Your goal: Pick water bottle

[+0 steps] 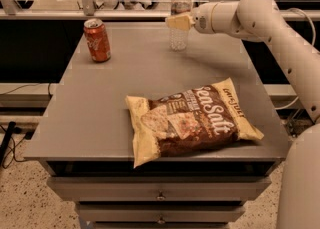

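Observation:
The water bottle (179, 37) is small, clear and ribbed, with a white cap. It stands upright at the far edge of the grey table (100, 118), right of the middle. My gripper (176, 22) reaches in from the right on a white arm and is at the bottle's mid-height, overlapping its label band. The bottle's base rests on the table.
An orange-red soda can (97, 40) stands at the far left of the table. A large sea salt chip bag (192, 120) lies near the front edge. Drawers (160, 193) sit below the tabletop. A rail and chair legs are behind the table.

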Controlling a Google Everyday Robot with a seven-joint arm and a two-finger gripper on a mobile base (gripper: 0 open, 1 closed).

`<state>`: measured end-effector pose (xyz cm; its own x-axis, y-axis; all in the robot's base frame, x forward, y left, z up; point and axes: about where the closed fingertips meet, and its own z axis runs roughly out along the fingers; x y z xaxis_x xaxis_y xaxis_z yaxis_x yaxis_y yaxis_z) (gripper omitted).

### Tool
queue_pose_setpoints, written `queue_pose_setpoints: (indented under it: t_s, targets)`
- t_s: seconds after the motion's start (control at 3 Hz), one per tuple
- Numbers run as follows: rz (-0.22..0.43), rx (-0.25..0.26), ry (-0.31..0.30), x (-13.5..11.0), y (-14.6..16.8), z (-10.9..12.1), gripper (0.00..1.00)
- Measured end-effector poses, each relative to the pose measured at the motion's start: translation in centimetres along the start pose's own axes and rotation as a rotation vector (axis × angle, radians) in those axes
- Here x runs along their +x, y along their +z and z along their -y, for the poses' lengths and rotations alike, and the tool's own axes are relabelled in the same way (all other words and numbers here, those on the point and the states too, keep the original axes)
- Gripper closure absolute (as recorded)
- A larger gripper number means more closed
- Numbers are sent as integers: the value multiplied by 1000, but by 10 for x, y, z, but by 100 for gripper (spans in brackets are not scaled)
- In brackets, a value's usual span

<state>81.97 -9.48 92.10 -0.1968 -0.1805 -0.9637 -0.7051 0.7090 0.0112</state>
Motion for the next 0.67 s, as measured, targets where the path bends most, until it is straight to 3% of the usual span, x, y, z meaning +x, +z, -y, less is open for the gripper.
queue_pose_setpoints:
  t_s: [0.33,0.67]
  targets:
    - [97,-83,-4,-30,-21,-32,80]
    - [142,-173,-17,-52,-32,-70,100]
